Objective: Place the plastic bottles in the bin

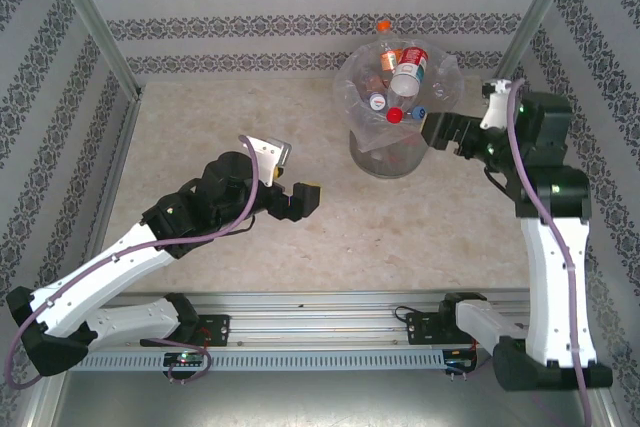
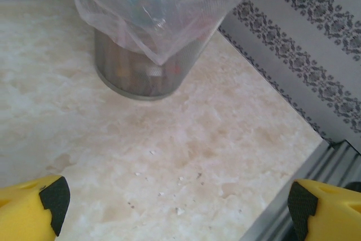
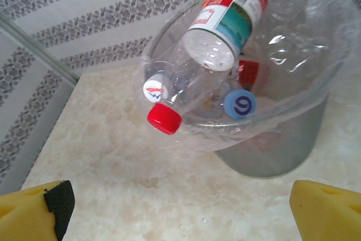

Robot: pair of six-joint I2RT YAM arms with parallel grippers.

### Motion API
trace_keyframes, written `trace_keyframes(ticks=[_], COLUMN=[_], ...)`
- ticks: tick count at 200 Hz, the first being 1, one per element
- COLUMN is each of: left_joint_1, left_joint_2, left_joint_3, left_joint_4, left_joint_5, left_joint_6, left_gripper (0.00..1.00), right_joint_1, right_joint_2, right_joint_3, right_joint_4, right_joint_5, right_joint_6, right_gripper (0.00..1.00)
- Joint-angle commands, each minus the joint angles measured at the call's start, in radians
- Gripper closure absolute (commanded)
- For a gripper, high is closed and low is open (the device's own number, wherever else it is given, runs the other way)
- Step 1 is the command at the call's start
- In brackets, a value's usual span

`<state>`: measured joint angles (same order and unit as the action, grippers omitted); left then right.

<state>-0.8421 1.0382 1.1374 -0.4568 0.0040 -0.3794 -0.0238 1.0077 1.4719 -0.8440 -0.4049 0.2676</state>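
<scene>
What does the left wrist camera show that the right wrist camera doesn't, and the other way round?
Left wrist camera: the bin from the side, its grey wall running down to the table, the clear bag draped over the outside, and a metal rail at the table's edge.

Right wrist camera: a look into the bin's mouth, with a red-labelled bottle on top and a blue cap below it.

Both: bin, bag, a red cap, pale table, patterned wall. The left gripper and right gripper are open and empty.
</scene>
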Motion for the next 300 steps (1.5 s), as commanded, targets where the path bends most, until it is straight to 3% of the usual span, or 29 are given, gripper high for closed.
trace_keyframes(ticks=[1, 51, 96, 130, 157, 187, 231, 266, 300], left_joint_1=[0.015, 0.024, 0.054, 0.168, 0.268, 0.411, 0.500, 0.527, 0.543], left_joint_2=[-0.043, -0.083, -0.154, -0.176, -0.180, -0.192, -0.231, -0.278, -0.277], left_joint_3=[-0.001, -0.033, -0.151, -0.196, -0.244, -0.288, -0.390, -0.481, -0.514], left_joint_4=[0.004, 0.001, 0.037, 0.010, 0.021, 0.036, 0.070, 0.114, 0.142], left_joint_5=[-0.115, -0.305, -0.370, -0.313, -0.333, -0.257, -0.224, -0.222, -0.214], left_joint_6=[0.091, 0.194, 0.187, 0.175, 0.164, 0.145, 0.187, 0.174, 0.149], left_gripper=[0.00, 0.00, 0.00, 0.00, 0.00, 0.00, 0.00, 0.00, 0.00], right_joint_1=[0.002, 0.002, 0.004, 0.007, 0.023, 0.043, 0.133, 0.125, 0.087], right_joint_2=[-0.081, -0.216, -0.302, -0.350, -0.349, -0.350, -0.265, -0.169, 0.019], right_joint_3=[-0.082, -0.272, -0.493, -0.634, -0.736, -0.875, -1.023, -1.122, -1.160], right_joint_4=[0.080, 0.156, 0.288, 0.402, 0.473, 0.672, 0.901, 1.135, 1.319], right_joint_5=[0.137, 0.248, 0.357, 0.395, 0.454, 0.520, 0.651, 0.625, 0.582], right_joint_6=[-0.035, -0.019, -0.052, -0.105, -0.123, -0.088, -0.159, -0.189, -0.178], right_gripper=[0.02, 0.02, 0.02, 0.02, 0.02, 0.02, 0.02, 0.02, 0.02])
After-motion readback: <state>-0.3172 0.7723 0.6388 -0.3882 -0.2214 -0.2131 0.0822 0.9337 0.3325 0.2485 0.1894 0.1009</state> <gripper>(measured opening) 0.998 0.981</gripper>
